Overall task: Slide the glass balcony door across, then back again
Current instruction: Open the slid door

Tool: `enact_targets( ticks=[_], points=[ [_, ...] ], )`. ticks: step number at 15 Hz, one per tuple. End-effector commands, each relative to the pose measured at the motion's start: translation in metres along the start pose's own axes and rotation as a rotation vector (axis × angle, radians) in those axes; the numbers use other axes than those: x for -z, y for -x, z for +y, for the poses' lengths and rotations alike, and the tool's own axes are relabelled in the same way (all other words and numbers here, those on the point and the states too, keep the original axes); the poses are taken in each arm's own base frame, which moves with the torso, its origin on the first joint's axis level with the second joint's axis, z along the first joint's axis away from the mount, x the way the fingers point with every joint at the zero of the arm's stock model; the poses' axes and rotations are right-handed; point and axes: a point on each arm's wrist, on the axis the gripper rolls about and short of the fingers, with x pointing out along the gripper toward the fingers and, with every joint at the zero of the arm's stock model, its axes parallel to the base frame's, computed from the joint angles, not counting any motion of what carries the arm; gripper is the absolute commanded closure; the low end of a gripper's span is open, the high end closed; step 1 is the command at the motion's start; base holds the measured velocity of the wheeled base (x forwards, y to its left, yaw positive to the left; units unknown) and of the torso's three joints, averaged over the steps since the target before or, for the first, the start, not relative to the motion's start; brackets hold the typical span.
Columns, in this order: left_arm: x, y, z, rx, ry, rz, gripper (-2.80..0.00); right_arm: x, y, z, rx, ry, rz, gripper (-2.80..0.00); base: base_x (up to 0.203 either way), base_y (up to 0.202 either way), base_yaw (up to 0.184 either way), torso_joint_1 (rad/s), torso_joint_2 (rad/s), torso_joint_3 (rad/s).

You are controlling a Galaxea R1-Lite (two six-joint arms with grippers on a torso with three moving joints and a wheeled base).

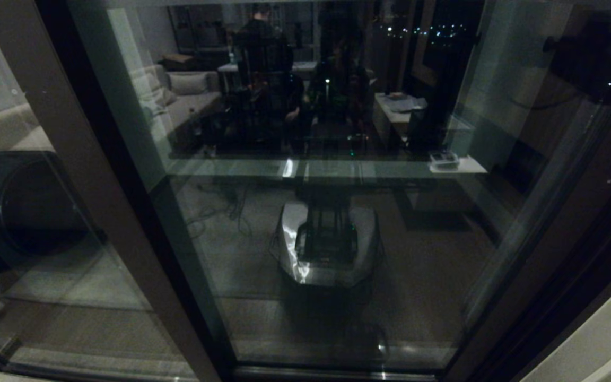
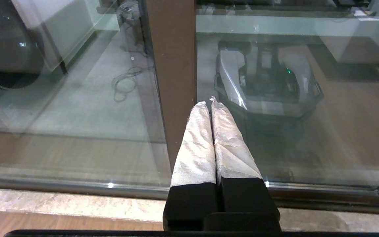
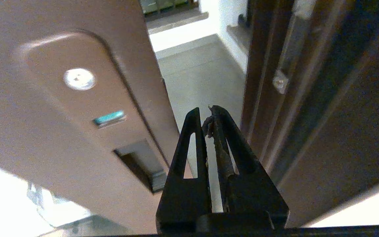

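glass balcony door [image 3: 61, 98] stands a little way open, its brown handle stile filling one side of the right wrist view, with a strip of pale balcony floor [image 3: 202, 79] showing between that stile and the dark door frame [image 3: 308, 108] it closes against. the stile carries a raised handle plate with a bright screw [image 3: 79, 79], a small teal marker [image 3: 109, 118] and a recessed slot [image 3: 140, 164]. the right gripper [image 3: 206, 123], claws pressed together with only a sliver between them and holding nothing, points into that gap just beside the stile's edge, apparently so the closed tips can push against the edge rather than grasp it. the left gripper [image 2: 211, 103], its white-wrapped claws together and empty, hangs parked in front of the brown meeting stile [image 2: 173, 65] at the glass. in the head view the pane [image 1: 326, 212] mirrors the robot's own base [image 1: 326, 246] and the room behind.
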Motion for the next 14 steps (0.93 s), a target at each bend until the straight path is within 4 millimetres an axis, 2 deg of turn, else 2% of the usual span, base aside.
enact_targets(
  ticks=[1,10,14],
  points=[
    [0.000,0.000,0.000,-0.001,0.000,0.001,0.00,0.008,-0.013,0.001,-0.021,-0.007,0.026,0.00,0.000,0.000,0.000,0.000,0.00,0.000],
    [0.000,0.000,0.000,-0.001,0.000,0.001,0.00,0.014,-0.010,0.032,-0.131,-0.036,0.055,0.00,0.000,0.000,0.000,0.000,0.00,0.000],
    [0.000,0.000,0.000,-0.001,0.000,0.001,0.00,0.016,-0.012,0.037,-0.147,-0.046,0.062,0.00,0.000,0.000,0.000,0.000,0.00,0.000]
  ],
)
